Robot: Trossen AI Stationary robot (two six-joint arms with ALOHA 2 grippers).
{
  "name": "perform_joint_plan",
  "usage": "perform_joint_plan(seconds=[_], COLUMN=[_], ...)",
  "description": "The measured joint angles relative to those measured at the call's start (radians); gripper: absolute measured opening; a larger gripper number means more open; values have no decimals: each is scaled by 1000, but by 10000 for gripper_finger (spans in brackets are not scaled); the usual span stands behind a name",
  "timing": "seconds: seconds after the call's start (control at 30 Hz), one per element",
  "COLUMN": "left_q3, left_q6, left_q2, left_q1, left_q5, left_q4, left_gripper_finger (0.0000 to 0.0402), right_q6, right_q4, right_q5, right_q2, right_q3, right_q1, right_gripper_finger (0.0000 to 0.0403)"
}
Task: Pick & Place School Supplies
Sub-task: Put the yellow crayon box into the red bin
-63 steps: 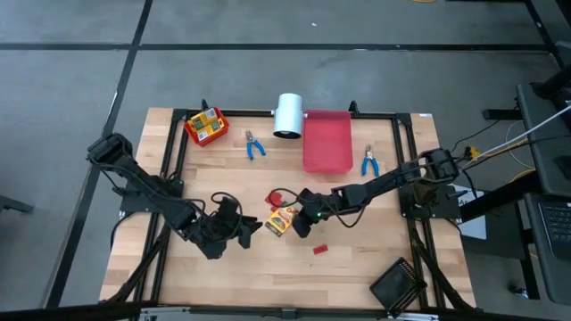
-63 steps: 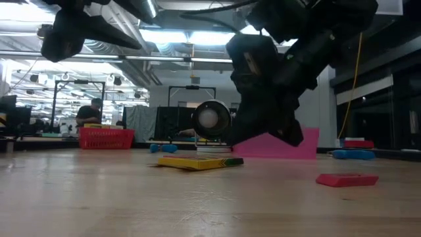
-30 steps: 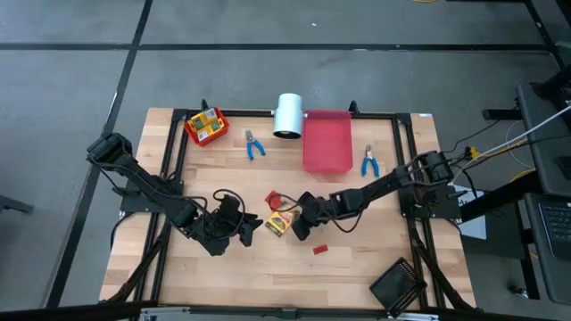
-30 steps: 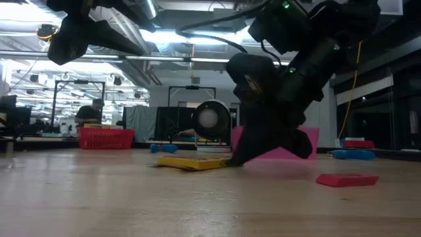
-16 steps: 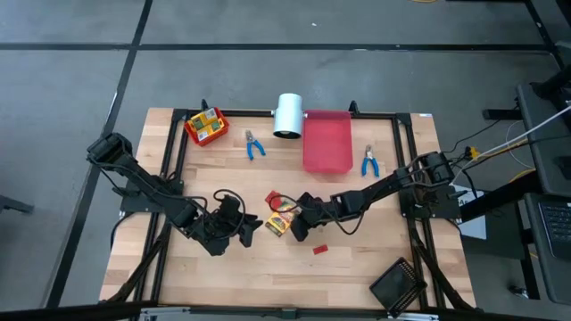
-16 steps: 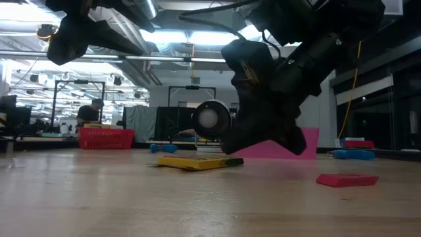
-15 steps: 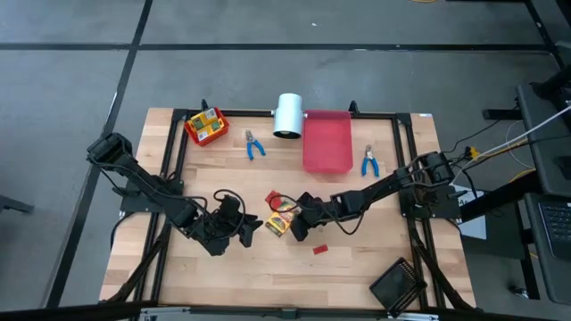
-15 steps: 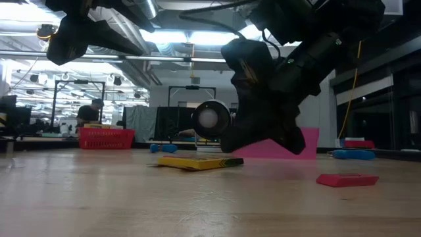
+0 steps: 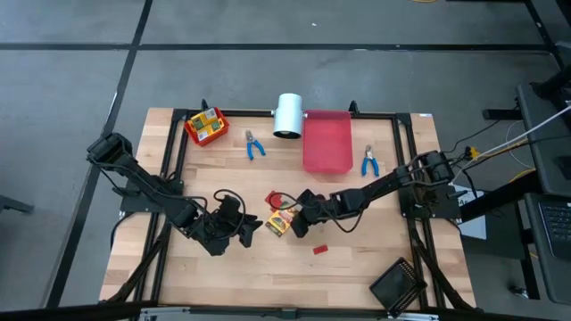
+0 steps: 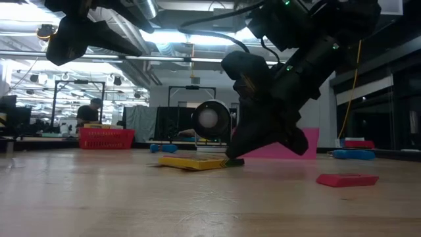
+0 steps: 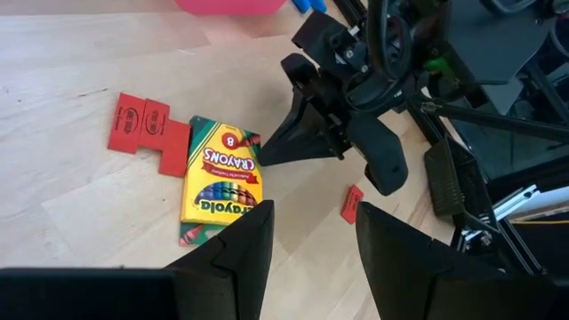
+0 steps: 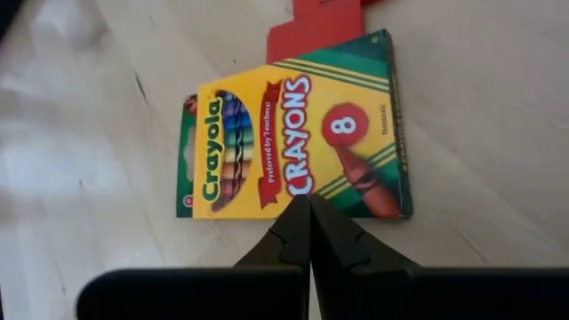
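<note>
While closed, right gripper meets crayon box edge.

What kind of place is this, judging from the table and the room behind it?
Probably a robotics lab or workshop. Two arms work at a framed wooden table on a bare grey floor; the right gripper is over a crayon box. Behind are ceiling strip lights and workbenches where a person sits.

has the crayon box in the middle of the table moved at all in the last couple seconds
No. In the high view the crayon box lies at the same spot as before, just below the red blocks, with the right end effector beside it.
</note>
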Motion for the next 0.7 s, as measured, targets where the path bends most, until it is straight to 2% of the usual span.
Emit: perform_joint_plan(seconds=[0.47, 0.7], left_q3=[0, 0], left_q6=[0, 65], left_q2=[0, 0], left_q1=[0, 24], left_q5=[32, 138], left_q4=[-12, 0], left_gripper_finger=[157, 157], right_q6=[-22, -26], right_q4=[-43, -47], right_q5=[0, 13], right_q2=[-1, -1], right_q3=[2, 2], right_q1=[12, 16], right_gripper_finger=[0, 0])
